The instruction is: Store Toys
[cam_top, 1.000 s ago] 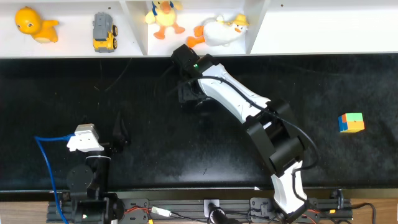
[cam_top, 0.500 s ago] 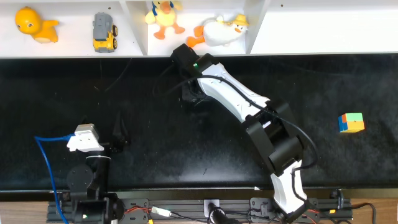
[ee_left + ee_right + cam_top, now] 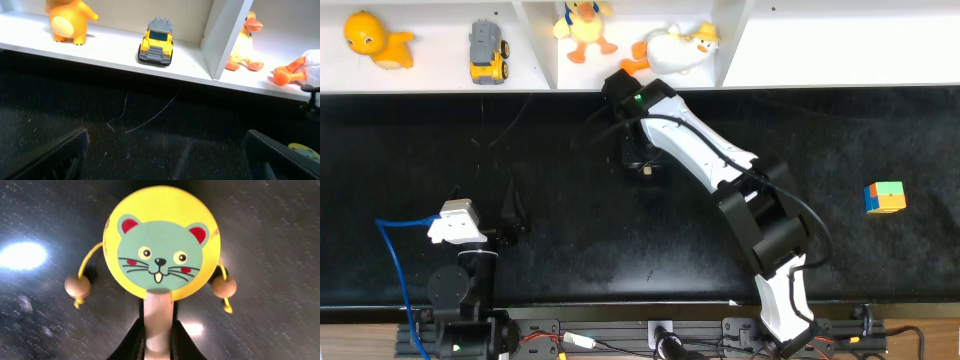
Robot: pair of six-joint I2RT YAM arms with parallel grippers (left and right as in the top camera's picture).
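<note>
**Item: drum** point(image 3: 161, 242). Yellow disc with a mouse face, a wooden handle point(image 3: 159, 317), and a bead on a string at each side. It sits over the black table point(image 3: 570, 240), just in front of the shelf point(image 3: 840, 60) near its middle. Whether it is clear of the table cannot be told.

**Holder: right gripper** point(image 3: 159, 337). Clamped on the handle, with the disc pointing away from the wrist.

**Left gripper** point(image 3: 166, 135). Fingers spread wide, nothing between them, parked well above the left side of the table.

**Already shelved:** duck point(image 3: 377, 38), truck point(image 3: 488, 50), plush duck point(image 3: 585, 28), white duck point(image 3: 675, 50).

**Outstanding:** cube point(image 3: 885, 197), on the table well to the right.

**Step in hand:** drum grasped, likely about to be carried to the shelf.

**Next move calls for:** a lift that keeps the beads from dragging, then forward travel into a bay, probably the one right of the white duck, with the disc passing over the shelf edge before the fingers let go.
</note>
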